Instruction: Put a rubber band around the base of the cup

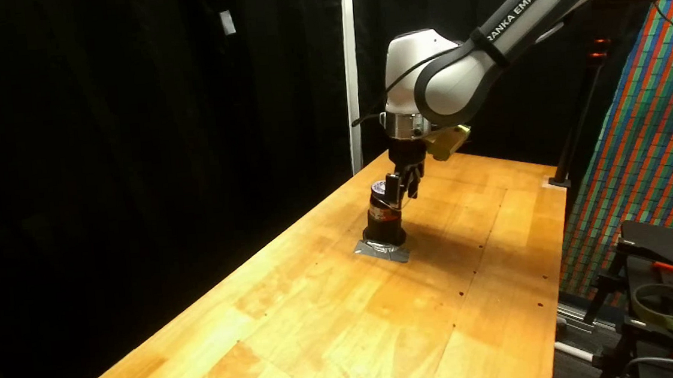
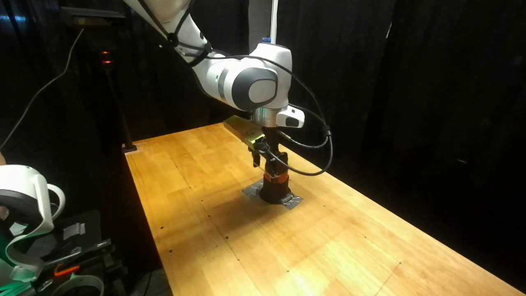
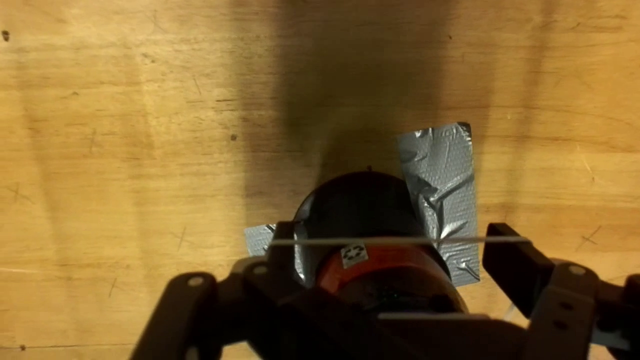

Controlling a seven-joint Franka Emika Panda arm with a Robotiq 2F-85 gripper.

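rubber band (image 3: 320, 242) strung high, cup (image 1: 384, 227) beneath

the robotiq gripper (image 3: 392, 239) holds its fingers wide apart, the band stretched across them. the cup stands upright on the tabletop (image 1: 323, 322), upper part between the fingers, duct tape (image 3: 445, 195) at its base below. its long axis runs vertical, so straight lowering seems called for.

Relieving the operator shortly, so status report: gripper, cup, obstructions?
Gripper open, rubber band stretched across it. Cup upright, band not yet at base. Silver tape over base edge, might snag band.
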